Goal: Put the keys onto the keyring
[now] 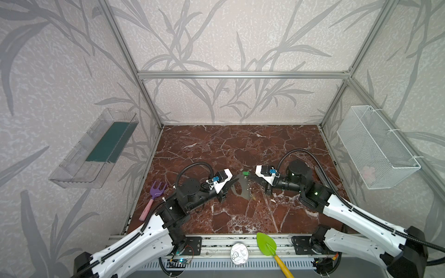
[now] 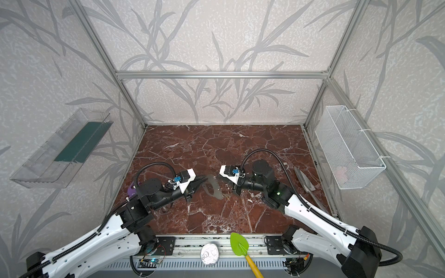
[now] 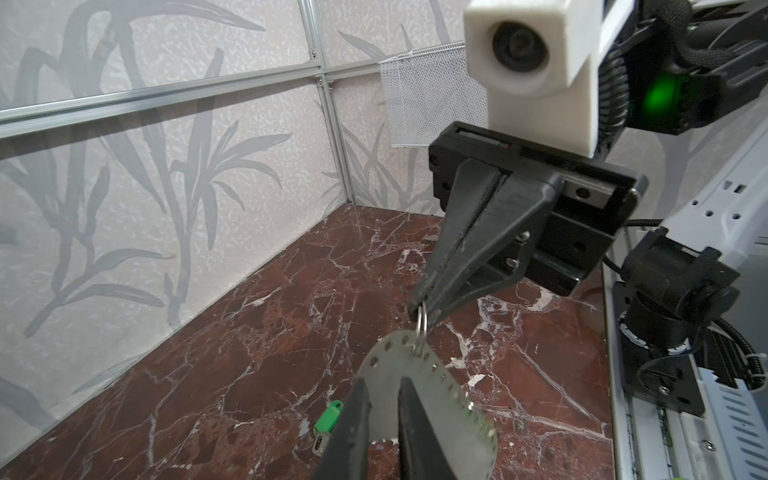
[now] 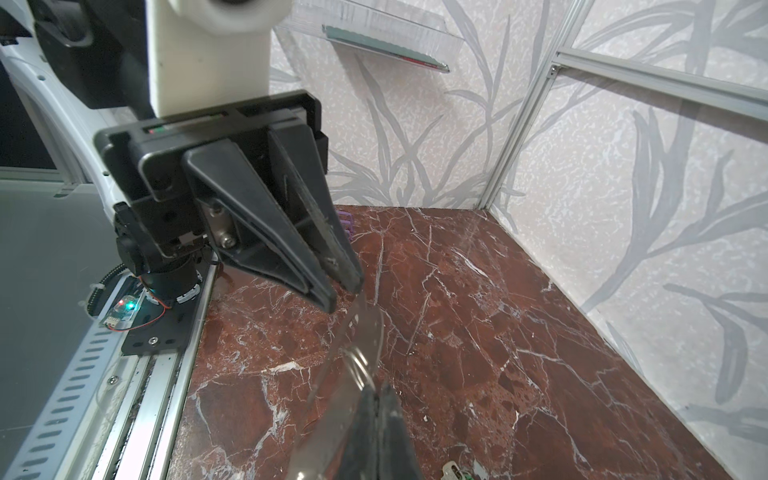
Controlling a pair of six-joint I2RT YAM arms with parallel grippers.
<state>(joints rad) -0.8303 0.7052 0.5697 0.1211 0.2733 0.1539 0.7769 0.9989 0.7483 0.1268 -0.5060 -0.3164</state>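
We count one keyring (image 3: 386, 363), a grey plate held tilted above the table (image 3: 249, 374) between two grippers. The left gripper (image 4: 340, 293) has its jaws only slightly apart and grips the plate's edge. The right gripper (image 3: 419, 309), jaws pressed together, pinches one small ring (image 3: 422, 328) threaded through a hole in the plate's curved edge. One key (image 3: 326, 422) with a green tag lies on the table nearby. Further out we count one purple fork (image 1: 156, 192), one green shovel (image 1: 266, 243) and one wire basket (image 1: 378, 149).

Soft, even light, faint shadows on the marble tabletop (image 1: 240, 144); top views bow at the edges; the keyring (image 4: 360, 328) smears in the right wrist view.
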